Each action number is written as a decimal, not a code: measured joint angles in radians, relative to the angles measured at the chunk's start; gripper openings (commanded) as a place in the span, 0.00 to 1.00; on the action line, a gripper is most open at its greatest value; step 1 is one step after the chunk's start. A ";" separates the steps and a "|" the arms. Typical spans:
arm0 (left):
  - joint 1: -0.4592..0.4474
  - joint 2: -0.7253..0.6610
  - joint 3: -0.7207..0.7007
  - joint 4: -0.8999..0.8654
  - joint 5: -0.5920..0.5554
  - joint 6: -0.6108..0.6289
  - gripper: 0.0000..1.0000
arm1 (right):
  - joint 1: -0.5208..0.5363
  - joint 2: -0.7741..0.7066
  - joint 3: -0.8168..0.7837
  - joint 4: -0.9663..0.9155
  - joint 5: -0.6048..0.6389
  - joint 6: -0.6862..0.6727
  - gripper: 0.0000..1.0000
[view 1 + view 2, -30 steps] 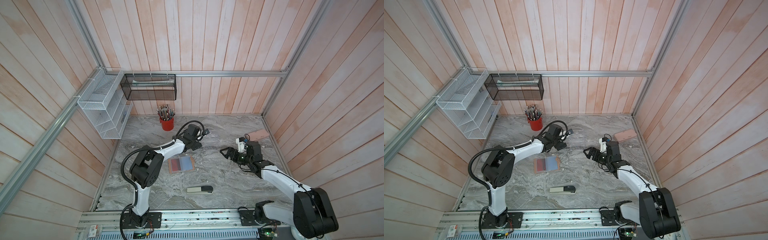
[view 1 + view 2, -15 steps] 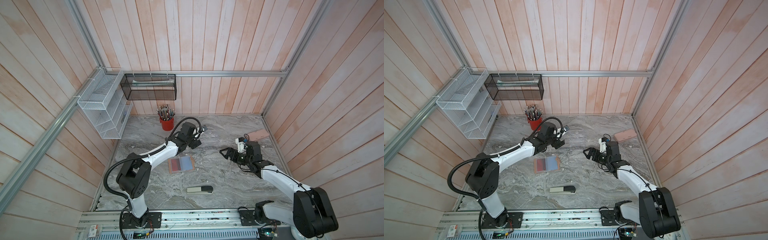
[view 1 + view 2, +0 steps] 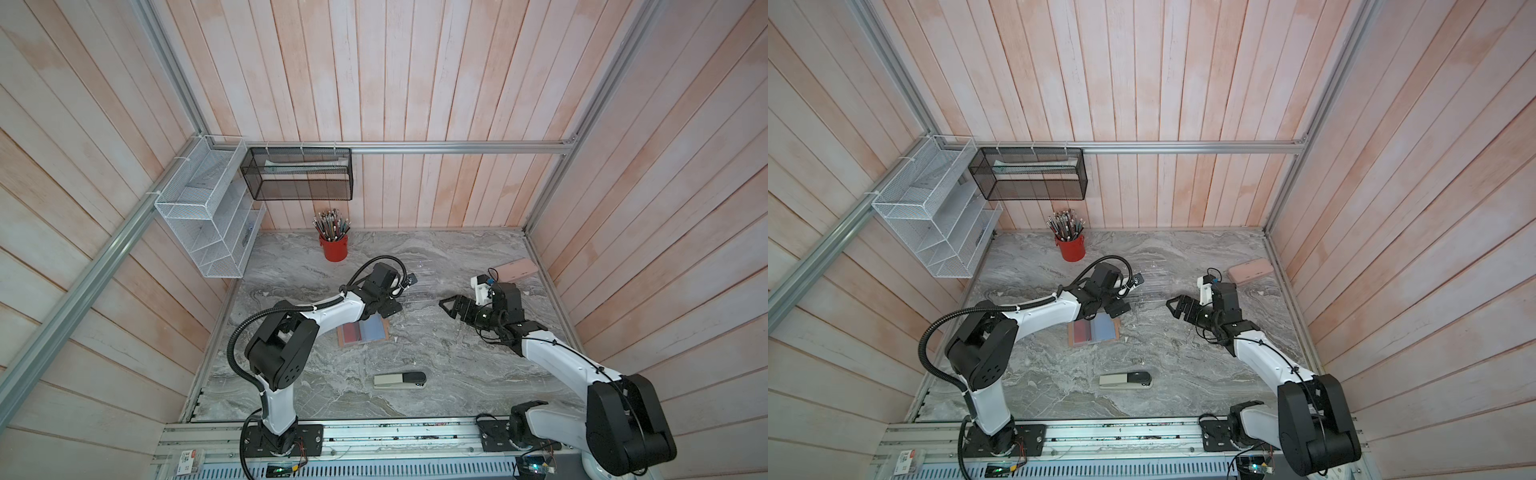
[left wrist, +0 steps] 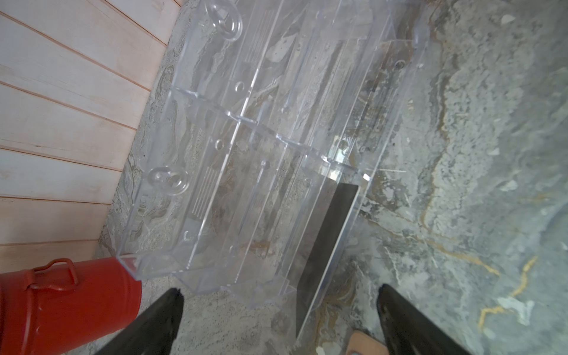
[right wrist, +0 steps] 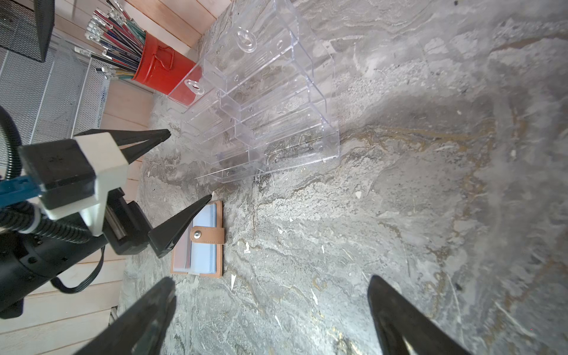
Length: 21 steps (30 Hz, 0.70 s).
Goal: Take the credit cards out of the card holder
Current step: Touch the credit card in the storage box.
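— Any lettering legible?
— Nothing readable; print too small to tell.
— Left hand (image 5: 190, 164)?
— Spread wide, gripping nothing; hovering over the worktop (image 3: 457, 374); card holder (image 5: 199, 246) lying open just beneath the nearer fingertip, touching or not unclear; red card (image 3: 350, 333) showing through a sleeve.
— Right hand (image 5: 270, 279)?
— Spread wide too, empty; card holder well apart, out ahead of the fingertips; clear rack (image 4: 246, 138) just beyond the left hand, dark card (image 4: 329, 233) in its front slot.

On my marble tabletop (image 3: 457, 374) I see a red pencil cup (image 3: 335, 248) at the back wall and a clear acrylic rack (image 4: 246, 153) near it. A pink case (image 3: 1250, 270) lies far right, a stapler (image 3: 400, 380) towards the front. A white wire shelf (image 3: 203, 220) and a black mesh basket (image 3: 299, 178) hang on the walls.
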<state>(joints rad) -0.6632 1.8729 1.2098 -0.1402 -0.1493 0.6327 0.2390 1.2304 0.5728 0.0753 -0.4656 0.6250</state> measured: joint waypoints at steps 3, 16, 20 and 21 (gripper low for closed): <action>0.000 0.020 0.000 0.002 -0.010 0.008 1.00 | 0.000 0.000 0.000 0.000 0.000 0.000 0.98; 0.011 0.079 0.056 0.052 -0.070 0.030 1.00 | 0.000 0.000 -0.004 0.003 0.001 0.001 0.98; 0.015 0.087 0.081 0.063 -0.079 0.037 1.00 | 0.000 0.000 -0.008 0.005 0.000 0.001 0.98; 0.016 0.087 0.085 0.068 -0.084 0.038 1.00 | 0.000 0.000 -0.010 0.007 0.000 0.002 0.98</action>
<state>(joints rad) -0.6468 1.9602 1.2945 -0.0727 -0.2333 0.6704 0.2390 1.2301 0.5632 0.0826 -0.4652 0.6266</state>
